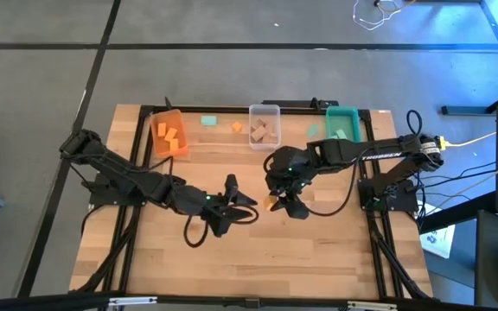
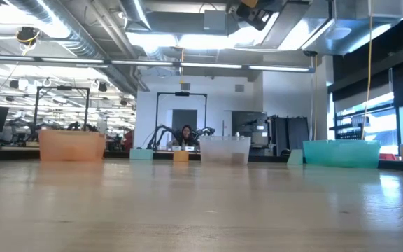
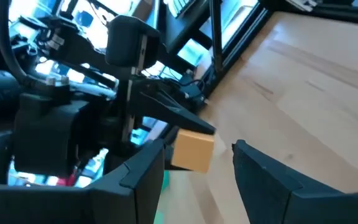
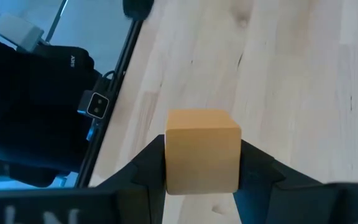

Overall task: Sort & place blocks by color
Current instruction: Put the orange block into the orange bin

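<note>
An orange block (image 4: pixel 202 149) hangs above the middle of the table, with my right gripper (image 1: pixel 277 206) shut on it. My left gripper (image 1: pixel 242 197) stands open just to the block's left, pointing at it. Nothing is between its fingers, and the block (image 3: pixel 191 150) shows beyond their tips. Along the far edge stand an orange bin (image 1: pixel 169 138) holding orange blocks, a clear bin (image 1: pixel 264 125) holding wood blocks, and a teal bin (image 1: pixel 342 123). A teal block (image 1: pixel 209 120) and an orange block (image 1: pixel 237 128) lie flat on the table between the orange and clear bins. My right gripper pinches the orange block by two opposite sides (image 4: pixel 169 155) between its two fingers (image 4: pixel 148 165). The fingers slant downward. The block is lifted clear of the table and sits square between them.
Bare wood table (image 1: pixel 318 250) spreads toward the near edge. The table's dark frame rails (image 1: pixel 137 216) and cables run beside both arm bases. In the low view another teal block (image 2: pixel 294 157) sits next to the teal bin (image 2: pixel 341 152).
</note>
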Motion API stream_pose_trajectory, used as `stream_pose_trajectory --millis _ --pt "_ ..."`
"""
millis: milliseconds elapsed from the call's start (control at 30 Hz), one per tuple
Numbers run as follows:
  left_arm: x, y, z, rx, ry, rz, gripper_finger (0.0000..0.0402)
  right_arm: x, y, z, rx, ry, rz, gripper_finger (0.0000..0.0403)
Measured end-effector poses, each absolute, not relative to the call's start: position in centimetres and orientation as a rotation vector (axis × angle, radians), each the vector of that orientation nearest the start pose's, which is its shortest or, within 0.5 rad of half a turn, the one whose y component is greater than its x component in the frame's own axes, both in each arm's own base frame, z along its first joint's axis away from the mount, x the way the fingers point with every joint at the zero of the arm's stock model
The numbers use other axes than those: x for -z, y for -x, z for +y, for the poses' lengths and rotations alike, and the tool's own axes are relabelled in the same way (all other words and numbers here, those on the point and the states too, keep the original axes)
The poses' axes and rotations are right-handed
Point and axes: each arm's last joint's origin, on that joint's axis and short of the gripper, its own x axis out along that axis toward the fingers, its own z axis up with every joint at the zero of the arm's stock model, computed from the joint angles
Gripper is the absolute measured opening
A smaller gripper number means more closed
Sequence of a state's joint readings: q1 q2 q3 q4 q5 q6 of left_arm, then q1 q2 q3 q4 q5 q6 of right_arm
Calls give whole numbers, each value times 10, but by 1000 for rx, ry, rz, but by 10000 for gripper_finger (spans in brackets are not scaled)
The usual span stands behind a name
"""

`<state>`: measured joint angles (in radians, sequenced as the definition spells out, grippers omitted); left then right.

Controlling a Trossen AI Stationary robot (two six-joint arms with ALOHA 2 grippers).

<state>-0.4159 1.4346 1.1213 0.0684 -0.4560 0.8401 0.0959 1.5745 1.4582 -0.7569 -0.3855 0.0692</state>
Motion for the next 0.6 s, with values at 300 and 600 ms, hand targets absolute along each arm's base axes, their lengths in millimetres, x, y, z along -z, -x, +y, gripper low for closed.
stream_pose_trajectory --millis 300,600 --pt "-313 -324 -111 71 -975 202 179 -323 -335 43 -437 -171 870 133" --pt "-311 -330 -99 93 -930 194 179 -316 -341 44 -454 -159 881 133"
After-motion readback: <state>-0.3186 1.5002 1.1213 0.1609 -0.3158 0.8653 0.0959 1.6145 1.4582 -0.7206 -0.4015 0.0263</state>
